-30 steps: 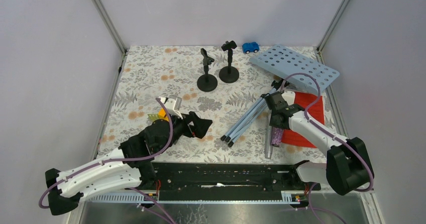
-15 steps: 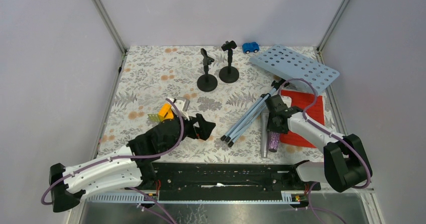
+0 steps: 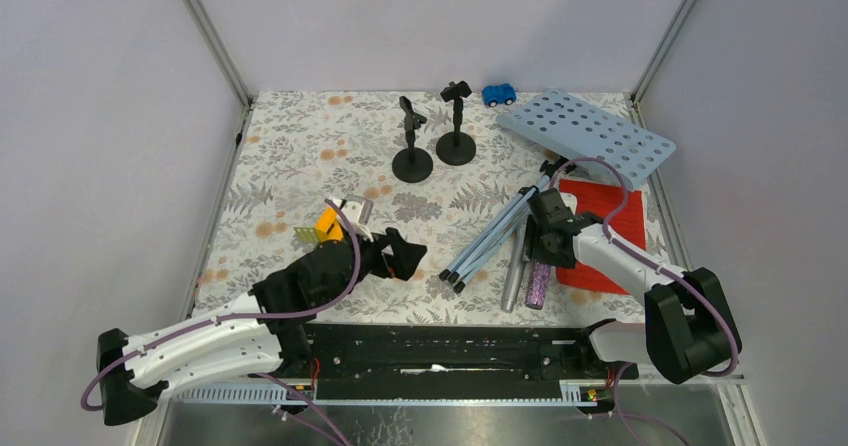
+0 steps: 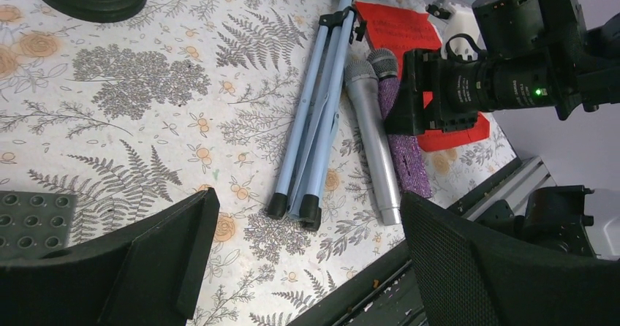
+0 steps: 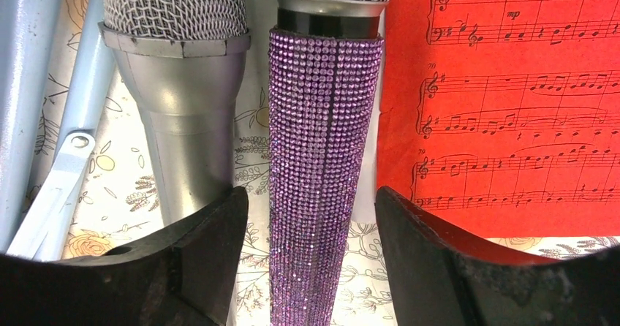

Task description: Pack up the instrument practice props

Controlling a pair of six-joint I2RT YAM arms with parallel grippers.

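Jaws of right gripper (image 5: 311, 194) stand apart astride purple microphone (image 5: 322, 158) lying on table (image 3: 300, 146), apparently just clear of its sides; silver microphone (image 5: 183, 85) just beside it, red music sheet (image 5: 512, 85) on the other side. Left gripper (image 4: 307, 202) gapes wide, apart from both.

- The purple microphone (image 5: 325, 172) is glittering, its handle coated in rows of tiny rough studs below a wire-mesh head.
- The silver microphone (image 5: 183, 107) is showing a smooth, satin, metallic-looking body and a woven metal grille.
- The red music sheet (image 5: 504, 99) is looking like matt paper printed in black.
- The tripod legs (image 4: 314, 121) are shining faintly: smooth pale-blue tubes with black, rubbery-looking tips.
- The fingers (image 5: 197, 253) of the right gripper (image 5: 307, 202) are looking matt black and grainy.
- The table cover (image 3: 300, 156) is looking flat and matt, printed with ferns.
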